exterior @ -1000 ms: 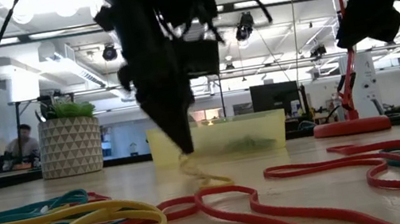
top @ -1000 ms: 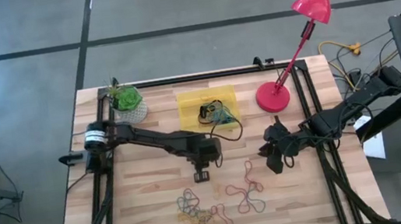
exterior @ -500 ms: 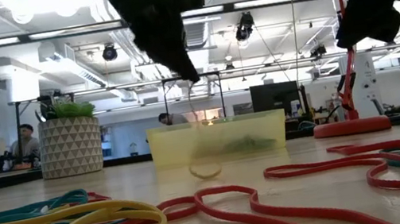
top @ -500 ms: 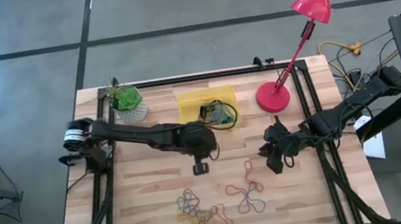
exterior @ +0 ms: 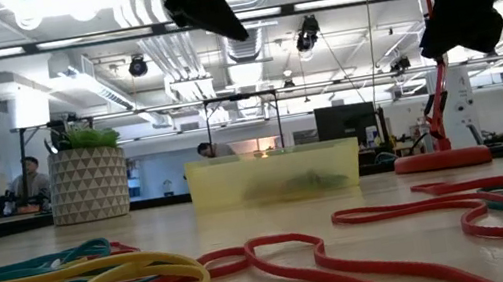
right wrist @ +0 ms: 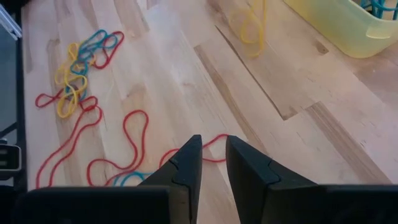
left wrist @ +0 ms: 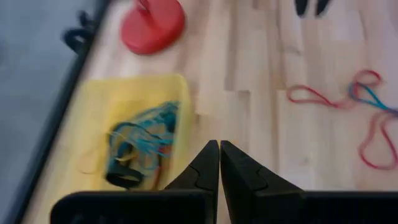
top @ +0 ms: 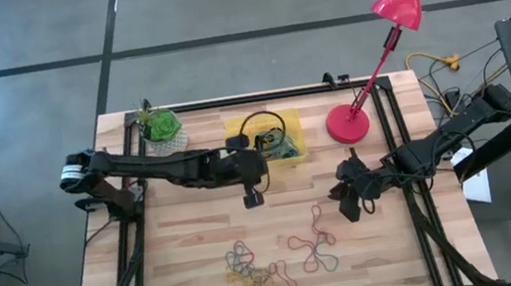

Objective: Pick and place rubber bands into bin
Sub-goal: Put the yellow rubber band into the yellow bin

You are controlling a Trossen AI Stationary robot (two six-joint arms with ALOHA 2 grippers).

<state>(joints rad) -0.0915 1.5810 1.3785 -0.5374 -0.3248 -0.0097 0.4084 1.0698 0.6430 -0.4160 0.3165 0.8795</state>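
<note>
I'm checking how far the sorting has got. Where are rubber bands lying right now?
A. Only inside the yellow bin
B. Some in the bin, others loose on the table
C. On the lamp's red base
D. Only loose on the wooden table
B: a tangle of rubber bands lies in the bin, while more bands lie spread on the table nearer the front edge.

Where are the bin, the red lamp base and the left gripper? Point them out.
bin (top: 238, 130): high view, bare yellow floor at its left side.
red lamp base (top: 347, 124): high view, centre of the round disc.
left gripper (left wrist: 219, 163): left wrist view, seam between its shut fingertips.
</note>
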